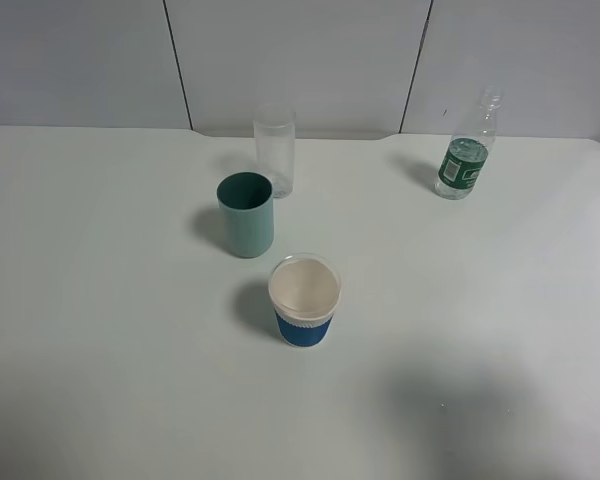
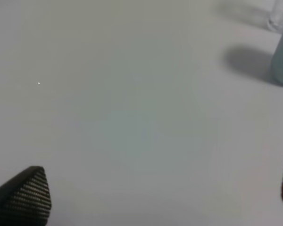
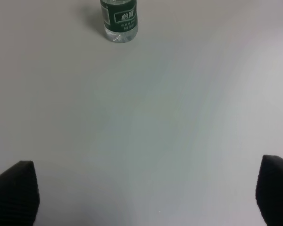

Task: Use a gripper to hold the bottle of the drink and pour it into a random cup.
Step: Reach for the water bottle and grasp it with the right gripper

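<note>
Left gripper point(image 2: 155, 195) and right gripper point(image 3: 145, 190) both sat wide open, gripping nothing, with the bottle point(image 1: 467, 160) upright out at 2 o'clock on the table point(image 1: 100, 350), well apart from the clear cup point(image 1: 275, 150) at 12.

glass point(image 1: 274, 150) behind middle cup point(image 1: 246, 214), paper cup point(image 1: 304, 300) in front; bottle point(image 1: 466, 165) far right, on table point(image 1: 100, 330)

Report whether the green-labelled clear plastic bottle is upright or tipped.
Upright: the small clear plastic bottle with the dark green label stands on its base on the white table, neck up.
</note>
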Available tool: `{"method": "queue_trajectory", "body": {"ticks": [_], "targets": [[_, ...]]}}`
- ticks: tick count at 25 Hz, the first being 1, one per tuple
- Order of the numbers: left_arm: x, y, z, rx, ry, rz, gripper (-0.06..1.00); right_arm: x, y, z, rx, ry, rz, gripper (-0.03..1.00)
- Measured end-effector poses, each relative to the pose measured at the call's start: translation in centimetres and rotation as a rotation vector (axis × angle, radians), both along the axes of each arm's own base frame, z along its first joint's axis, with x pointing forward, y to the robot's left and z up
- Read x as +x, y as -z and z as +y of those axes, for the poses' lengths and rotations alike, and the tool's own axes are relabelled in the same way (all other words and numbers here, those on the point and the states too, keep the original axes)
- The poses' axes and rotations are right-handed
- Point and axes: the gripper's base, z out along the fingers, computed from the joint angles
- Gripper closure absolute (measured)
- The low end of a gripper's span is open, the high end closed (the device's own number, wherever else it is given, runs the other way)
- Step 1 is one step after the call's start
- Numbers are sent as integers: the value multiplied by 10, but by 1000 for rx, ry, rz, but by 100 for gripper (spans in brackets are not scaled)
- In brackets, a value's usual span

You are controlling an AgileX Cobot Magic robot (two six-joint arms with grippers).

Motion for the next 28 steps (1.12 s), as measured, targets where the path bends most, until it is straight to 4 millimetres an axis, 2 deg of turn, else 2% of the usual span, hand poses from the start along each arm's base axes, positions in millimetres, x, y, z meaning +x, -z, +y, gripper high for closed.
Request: {"method": "queue_trajectory", "body": {"ticks": [28], "targets": [[0, 0, 0, 0, 0, 0, -5, 0, 0, 0, 0, 0, 0, 6]]}}
